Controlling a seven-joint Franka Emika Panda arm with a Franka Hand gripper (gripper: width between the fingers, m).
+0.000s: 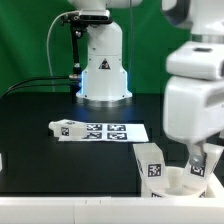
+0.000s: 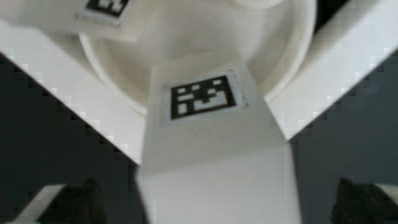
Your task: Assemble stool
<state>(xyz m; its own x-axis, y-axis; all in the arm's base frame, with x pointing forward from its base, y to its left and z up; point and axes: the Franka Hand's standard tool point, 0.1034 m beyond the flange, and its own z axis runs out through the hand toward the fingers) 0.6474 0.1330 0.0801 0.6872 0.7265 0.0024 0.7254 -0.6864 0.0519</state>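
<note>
**Open fingers poised over a stool leg and seat at the near corner of the bench**

Closest in the exterior view, at its lower right, the arm's bulky white wrist fills the frame. Its two fingers point(image 1: 198, 164) point down at a cluster of white stool parts. They are spread wide and hold nothing.

In the wrist view the dark fingers point(image 2: 71, 200) show at either side of a chunky white leg point(image 2: 210, 150). There is a clear gap between each finger and the leg, so nothing is touching. The leg bears a black-and-white square tag. It lies over the round stool seat point(image 2: 125, 70), whose curved rim sweeps behind it. Whether the leg is fixed into the seat cannot be told. Another tag peeks in at the frame's edge; which part carries it is unclear.

In the exterior view the same tagged leg point(image 1: 152, 165) rests against the seat point(image 1: 190, 185), just beside the fingers, on the black bench point(image 1: 50, 105).

Farther back, near the middle of the bench, lies the flat marker board point(image 1: 112, 131). A second leg point(image 1: 65, 127) (also tagged) lies on its side at the end of the board toward the exterior view's left, well apart from the seat.

Behind them stands the robot base point(image 1: 103, 75), white with a blue light glowing. Black cables run off toward the exterior view's left. A green curtain point(image 1: 30, 40) closes the background.
</note>
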